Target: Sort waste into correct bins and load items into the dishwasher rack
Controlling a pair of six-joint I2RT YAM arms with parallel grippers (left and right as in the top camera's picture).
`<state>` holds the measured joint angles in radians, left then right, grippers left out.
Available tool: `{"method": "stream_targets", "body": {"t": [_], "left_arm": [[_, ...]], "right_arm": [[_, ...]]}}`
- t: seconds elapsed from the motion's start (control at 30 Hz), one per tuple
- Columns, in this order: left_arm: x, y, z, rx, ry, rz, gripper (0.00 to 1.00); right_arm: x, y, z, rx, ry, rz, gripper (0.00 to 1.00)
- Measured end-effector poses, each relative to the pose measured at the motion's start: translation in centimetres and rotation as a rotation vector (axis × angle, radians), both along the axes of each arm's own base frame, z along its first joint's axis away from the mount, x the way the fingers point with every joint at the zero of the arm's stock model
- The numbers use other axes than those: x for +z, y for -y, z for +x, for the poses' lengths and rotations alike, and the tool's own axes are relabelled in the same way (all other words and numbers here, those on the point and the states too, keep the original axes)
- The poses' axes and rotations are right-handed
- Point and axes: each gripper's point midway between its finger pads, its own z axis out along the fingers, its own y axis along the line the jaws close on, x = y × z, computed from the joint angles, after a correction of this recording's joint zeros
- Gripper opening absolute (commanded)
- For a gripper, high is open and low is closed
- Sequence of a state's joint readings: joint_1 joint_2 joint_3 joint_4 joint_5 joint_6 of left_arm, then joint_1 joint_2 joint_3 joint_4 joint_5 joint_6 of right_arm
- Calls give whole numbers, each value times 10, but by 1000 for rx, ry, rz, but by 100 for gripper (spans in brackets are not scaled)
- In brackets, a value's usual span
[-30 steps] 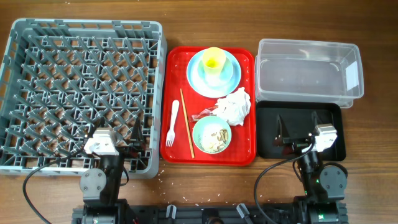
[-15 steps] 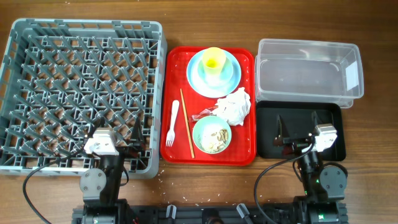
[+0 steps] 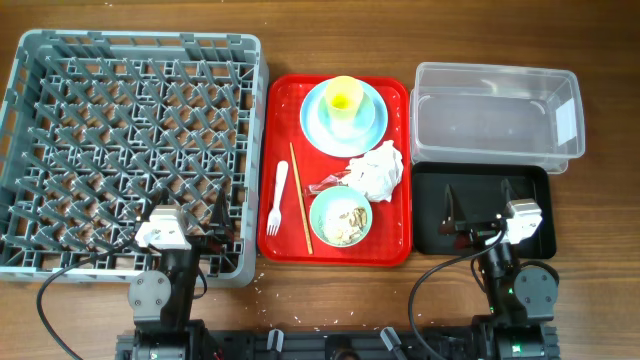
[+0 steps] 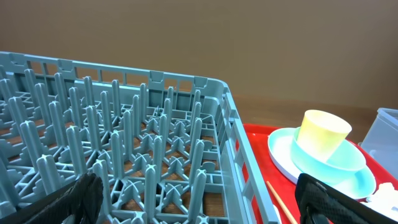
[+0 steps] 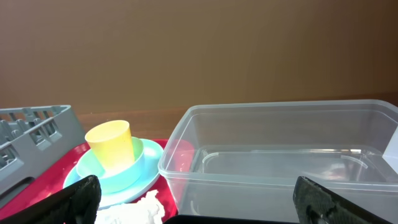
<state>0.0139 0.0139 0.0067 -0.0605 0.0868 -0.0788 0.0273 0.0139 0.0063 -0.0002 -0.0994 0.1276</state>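
Observation:
On the red tray (image 3: pixel 395 250) sit a pale blue plate (image 3: pixel 372 125) with a yellow cup (image 3: pixel 343 98) on it, a crumpled white napkin (image 3: pixel 377 168), a small red wrapper (image 3: pixel 327 187), a blue-green bowl (image 3: pixel 340 217) holding whitish food scraps (image 3: pixel 347 218), a white fork (image 3: pixel 278 198) and wooden chopsticks (image 3: pixel 300 196). The grey dishwasher rack (image 3: pixel 130 150) lies at the left. The clear tub (image 3: pixel 496 115) and black tray (image 3: pixel 482 210) lie at the right. My left gripper (image 3: pixel 190 212) is open over the rack's near right corner. My right gripper (image 3: pixel 484 197) is open over the black tray. Both are empty.
The left wrist view shows the rack's pegs (image 4: pixel 124 149), the cup (image 4: pixel 322 134) and plate (image 4: pixel 323 165). The right wrist view shows the clear tub (image 5: pixel 280 155), the cup (image 5: pixel 112 146) and the napkin (image 5: pixel 134 211). Small crumbs lie on the wooden table (image 3: pixel 260 290) near the front.

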Motion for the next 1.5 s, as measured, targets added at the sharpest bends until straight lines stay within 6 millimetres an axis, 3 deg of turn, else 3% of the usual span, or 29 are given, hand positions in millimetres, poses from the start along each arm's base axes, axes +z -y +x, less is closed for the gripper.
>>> {"method": "stream_targets", "body": {"t": [1.17, 1.27, 1.43, 1.5], "left_arm": [[6, 5, 0, -29, 17, -35, 100], [38, 9, -6, -47, 58, -100, 100], [136, 18, -58, -96, 16, -132, 100], [142, 25, -62, -130, -104, -145, 100]], "right_arm": [[0, 0, 0, 0, 0, 0, 100], [0, 0, 0, 0, 0, 0, 100], [0, 0, 0, 0, -2, 0, 100], [-1, 0, 0, 0, -2, 0, 100]]}}
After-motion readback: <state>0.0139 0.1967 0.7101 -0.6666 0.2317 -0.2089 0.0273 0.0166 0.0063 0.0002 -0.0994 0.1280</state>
